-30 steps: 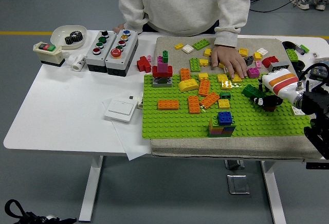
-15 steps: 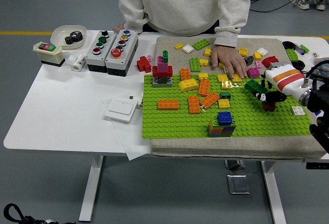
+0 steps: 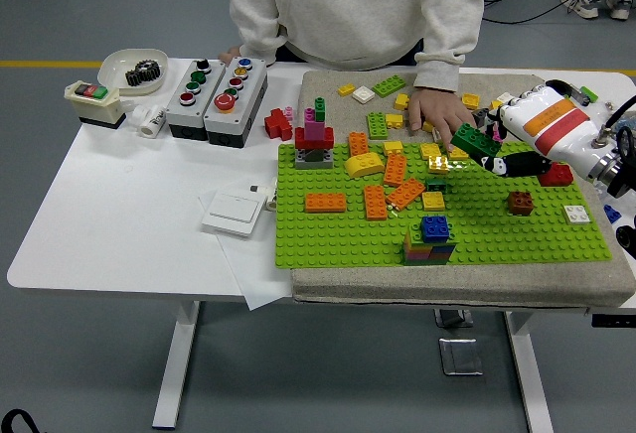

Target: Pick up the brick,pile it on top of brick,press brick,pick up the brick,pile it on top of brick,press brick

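Observation:
My right hand (image 3: 494,158) comes in from the right, above the far right part of the green baseplate (image 3: 338,236). Its black fingers are shut on a dark green brick (image 3: 474,140), held tilted in the air. A small stack (image 3: 430,246) of coloured bricks with a blue brick (image 3: 434,226) on top stands near the plate's front edge, lower left of the hand. Below the hand's black fingers, a brown brick (image 3: 520,202) sits alone on the plate. A person's hand (image 3: 439,115) rests on loose bricks just left of the held brick.
Orange bricks (image 3: 376,201) and a yellow one (image 3: 364,164) lie mid-plate. A red and pink tower (image 3: 314,140) stands at the plate's back left. Two button boxes (image 3: 214,87), a wall switch (image 3: 237,211) and a bowl (image 3: 132,69) are on the left. A white brick (image 3: 576,214) sits far right.
My right hand has risen and moved back and left with the green brick, toward the person's hand. The brown brick it was covering now stands alone on the plate.

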`<move>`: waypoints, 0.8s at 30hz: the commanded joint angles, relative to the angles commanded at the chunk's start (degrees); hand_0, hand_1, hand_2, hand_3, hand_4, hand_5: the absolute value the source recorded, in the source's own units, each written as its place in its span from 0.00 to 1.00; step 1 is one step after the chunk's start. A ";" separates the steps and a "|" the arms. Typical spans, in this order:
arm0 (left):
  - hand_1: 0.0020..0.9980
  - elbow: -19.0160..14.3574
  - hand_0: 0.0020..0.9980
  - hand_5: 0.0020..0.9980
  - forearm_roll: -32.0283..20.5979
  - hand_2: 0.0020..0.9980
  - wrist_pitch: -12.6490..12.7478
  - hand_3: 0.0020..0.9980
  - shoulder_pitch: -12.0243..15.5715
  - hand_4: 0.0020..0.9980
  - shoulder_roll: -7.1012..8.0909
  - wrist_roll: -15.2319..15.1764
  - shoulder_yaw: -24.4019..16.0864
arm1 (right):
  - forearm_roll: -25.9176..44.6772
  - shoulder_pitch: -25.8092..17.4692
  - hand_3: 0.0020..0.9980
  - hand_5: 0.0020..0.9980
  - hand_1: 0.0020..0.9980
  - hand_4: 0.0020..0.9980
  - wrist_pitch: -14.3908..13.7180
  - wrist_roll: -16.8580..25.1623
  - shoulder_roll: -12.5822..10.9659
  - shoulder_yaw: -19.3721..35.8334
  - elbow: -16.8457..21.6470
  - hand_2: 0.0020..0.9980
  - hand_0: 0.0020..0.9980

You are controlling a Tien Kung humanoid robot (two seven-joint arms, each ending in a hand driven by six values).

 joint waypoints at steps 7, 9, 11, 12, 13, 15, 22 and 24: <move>0.73 0.09 0.68 0.66 -0.56 0.73 0.09 0.59 0.15 0.68 0.01 -0.17 0.28 | 1.26 -0.68 0.42 0.57 0.27 0.68 -0.99 2.77 -4.22 -2.01 9.94 0.39 0.25; 0.73 0.11 0.68 0.66 -0.78 0.73 0.15 0.59 0.17 0.68 0.00 -0.21 0.38 | 1.42 -0.86 0.42 0.57 0.27 0.68 -1.10 3.20 -5.04 -2.70 11.66 0.39 0.25; 0.73 0.13 0.68 0.66 -1.05 0.74 0.23 0.59 0.18 0.68 -0.02 -0.27 0.49 | 1.43 -1.01 0.42 0.57 0.27 0.68 -1.41 3.97 -6.08 -3.73 13.68 0.39 0.25; 0.73 0.14 0.68 0.66 -1.13 0.74 0.26 0.59 0.19 0.68 -0.03 -0.29 0.53 | 1.40 -1.00 0.42 0.57 0.27 0.68 -1.59 4.31 -6.48 -4.26 14.39 0.39 0.25; 0.73 0.15 0.68 0.66 -1.19 0.74 0.26 0.59 0.20 0.68 -0.05 -0.30 0.55 | 1.24 -0.85 0.42 0.57 0.27 0.68 -1.97 4.97 -7.02 -5.22 15.35 0.39 0.25; 0.73 0.15 0.68 0.66 -1.17 0.74 0.22 0.59 0.23 0.68 -0.06 -0.28 0.54 | 0.65 -0.44 0.42 0.57 0.27 0.68 -2.49 5.86 -7.47 -6.60 16.01 0.39 0.25; 0.73 0.15 0.68 0.66 -1.22 0.74 0.23 0.59 0.29 0.68 -0.09 -0.25 0.54 | -1.96 0.71 0.43 0.57 0.28 0.68 -4.01 8.63 -7.72 -9.58 15.29 0.40 0.25; 0.73 0.15 0.68 0.66 -1.37 0.74 0.29 0.59 0.33 0.68 -0.12 -0.27 0.60 | -2.54 0.90 0.43 0.57 0.28 0.68 -5.15 9.89 -7.47 -10.04 14.30 0.40 0.25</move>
